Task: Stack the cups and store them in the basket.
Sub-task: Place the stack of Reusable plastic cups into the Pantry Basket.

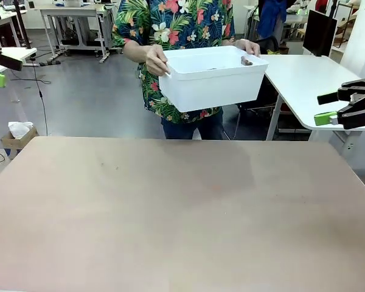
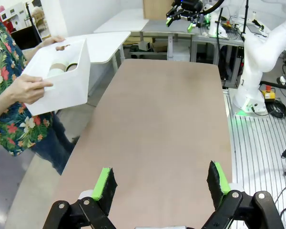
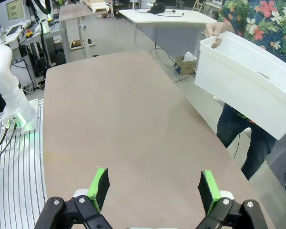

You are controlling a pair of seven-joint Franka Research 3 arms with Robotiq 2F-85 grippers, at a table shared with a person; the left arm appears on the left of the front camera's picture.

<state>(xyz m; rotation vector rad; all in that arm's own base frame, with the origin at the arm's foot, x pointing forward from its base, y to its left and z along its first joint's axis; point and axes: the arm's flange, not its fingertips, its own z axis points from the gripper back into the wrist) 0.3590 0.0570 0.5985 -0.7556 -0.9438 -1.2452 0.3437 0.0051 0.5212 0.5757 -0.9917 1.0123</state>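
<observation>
Cups (image 2: 62, 68) sit inside the basket (image 1: 210, 82), held by the person well beyond my jaws. Both jaws stand wide and empty; storage appears complete.

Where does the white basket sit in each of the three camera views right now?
Front view: the basket is top centre, held by the person's hands above the floor past the table's far edge.
Left wrist view: basket upper left, beside the table's edge, cups visible inside.
Right wrist view: basket upper right, off the table's edge.
Shared landmark: the floral shirt behind it.
</observation>
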